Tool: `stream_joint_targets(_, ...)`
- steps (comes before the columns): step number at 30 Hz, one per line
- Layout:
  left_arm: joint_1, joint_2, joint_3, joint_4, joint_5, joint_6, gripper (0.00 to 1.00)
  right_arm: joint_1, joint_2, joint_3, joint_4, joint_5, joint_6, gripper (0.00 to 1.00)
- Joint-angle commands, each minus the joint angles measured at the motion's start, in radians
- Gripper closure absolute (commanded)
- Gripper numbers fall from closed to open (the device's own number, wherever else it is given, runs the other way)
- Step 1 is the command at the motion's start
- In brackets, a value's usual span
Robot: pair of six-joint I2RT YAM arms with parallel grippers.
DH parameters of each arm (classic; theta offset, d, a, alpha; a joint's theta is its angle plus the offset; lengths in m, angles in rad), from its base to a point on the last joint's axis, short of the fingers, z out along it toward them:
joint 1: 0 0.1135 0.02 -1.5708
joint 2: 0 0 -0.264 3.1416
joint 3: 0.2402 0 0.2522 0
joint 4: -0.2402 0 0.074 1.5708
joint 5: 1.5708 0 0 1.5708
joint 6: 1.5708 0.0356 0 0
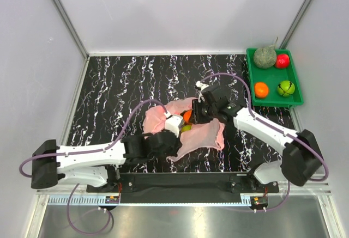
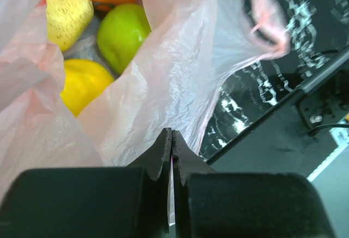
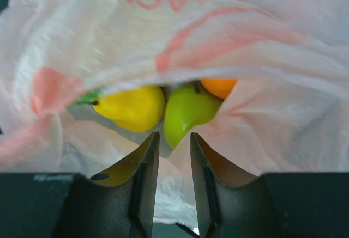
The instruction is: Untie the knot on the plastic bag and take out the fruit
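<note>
The risk I would watch is the thin film. The plastic bag (image 1: 204,134) lies about mid-counter (image 1: 120,85), a little toward the near edge. Its mouth gapes and no tied knot shows, so I judge the untying done and the fruit next.

The left jaws are pressed together at the bag's near side. A sliver of pink shows between them, so they seem to pinch the film and hold the mouth open. If that pinch slips or the plastic tears, the upper sheet could sag back over the opening.

The right jaws stand partly spread at the mouth with nothing gripped. The green fruit (image 3: 188,113) sits just beyond their tips, almost centred on the gap. The yellow fruit (image 3: 131,107) is just to one side of it, and an orange one (image 3: 218,85) lies behind, half under the drooping sheet.

The gap looks narrower than the green fruit. Pushing in like this might shove it deeper or roll it against its neighbours. Closing could also catch loose film under the tips and drag the whole bag along. A round, smooth fruit may also squirt out of a shallow grip.
</note>
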Motion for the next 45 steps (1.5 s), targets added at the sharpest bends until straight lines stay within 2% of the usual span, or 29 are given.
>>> stream_joint_targets(1, 0.001, 0.062, 0.036, 0.024, 0.011, 0.015, 1.00, 0.029, 0.078, 0.079, 0.032, -0.032, 0.000, 0.64)
stream_joint_targets(4, 0.001, 0.102, 0.056, 0.058, -0.042, 0.006, 1.00, 0.027, 0.140, 0.107, 0.065, 0.003, 0.020, 0.62)
stream_joint_targets(7, 0.001, 0.131, 0.099, 0.055, -0.205, 0.004, 1.00, 0.027, 0.204, 0.163, 0.044, 0.048, 0.005, 0.62)
stream_joint_targets(9, -0.001, 0.127, 0.131, 0.043, -0.317, 0.000, 1.00, 0.027, 0.233, 0.205, 0.029, 0.036, -0.001, 0.62)
stream_joint_targets(13, -0.015, 0.069, 0.139, 0.096, -0.414, 0.017, 1.00, 0.029, 0.236, 0.209, 0.033, 0.020, -0.004, 0.62)
stream_joint_targets(16, -0.002, 0.105, 0.145, 0.136, -0.394, 0.053, 1.00, 0.027, 0.246, 0.212, 0.030, 0.002, -0.015, 0.63)
stream_joint_targets(19, 0.007, 0.242, 0.180, 0.118, -0.360, 0.066, 1.00, 0.029, 0.256, 0.228, 0.027, -0.006, -0.019, 0.63)
stream_joint_targets(22, 0.007, 0.328, 0.165, 0.182, -0.336, 0.069, 1.00, 0.029, 0.267, 0.243, 0.018, -0.016, -0.019, 0.63)
stream_joint_targets(26, 0.007, 0.343, 0.131, 0.286, -0.362, 0.086, 1.00, 0.029, 0.259, 0.240, 0.009, -0.007, -0.019, 0.63)
stream_joint_targets(31, 0.007, 0.340, 0.113, 0.290, -0.327, 0.103, 1.00, 0.027, 0.262, 0.269, -0.010, -0.007, -0.038, 0.62)
stream_joint_targets(36, -0.007, 0.337, -0.019, 0.463, -0.140, 0.014, 1.00, 0.026, 0.315, 0.327, -0.013, -0.061, -0.062, 0.62)
stream_joint_targets(42, -0.062, 0.349, -0.151, 0.543, -0.127, -0.100, 1.00, -0.013, 0.365, 0.393, 0.001, -0.128, -0.093, 0.59)
stream_joint_targets(45, -0.084, 0.334, -0.171, 0.572, -0.121, -0.120, 1.00, -0.037, 0.403, 0.427, 0.001, -0.147, -0.105, 0.59)
